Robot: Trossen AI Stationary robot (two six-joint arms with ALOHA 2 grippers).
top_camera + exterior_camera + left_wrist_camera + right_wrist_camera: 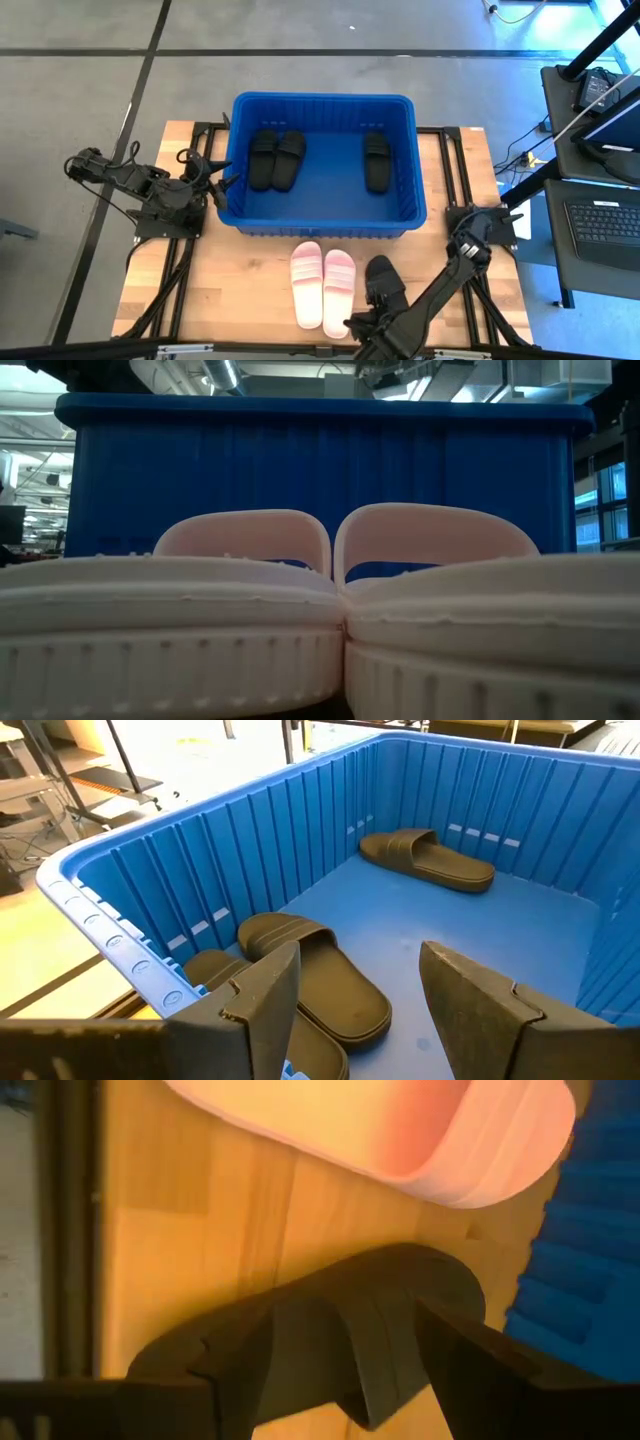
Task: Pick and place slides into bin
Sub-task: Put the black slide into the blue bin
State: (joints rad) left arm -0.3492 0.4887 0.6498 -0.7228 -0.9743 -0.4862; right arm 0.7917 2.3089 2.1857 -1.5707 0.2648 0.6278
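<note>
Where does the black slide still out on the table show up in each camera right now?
High view: black slide on the table right of the pink pair, under the right gripper.
Low view: not visible.
Left wrist view: not in it.
Right wrist view: between the fingers.
Shared landmark: blue bin.
</note>
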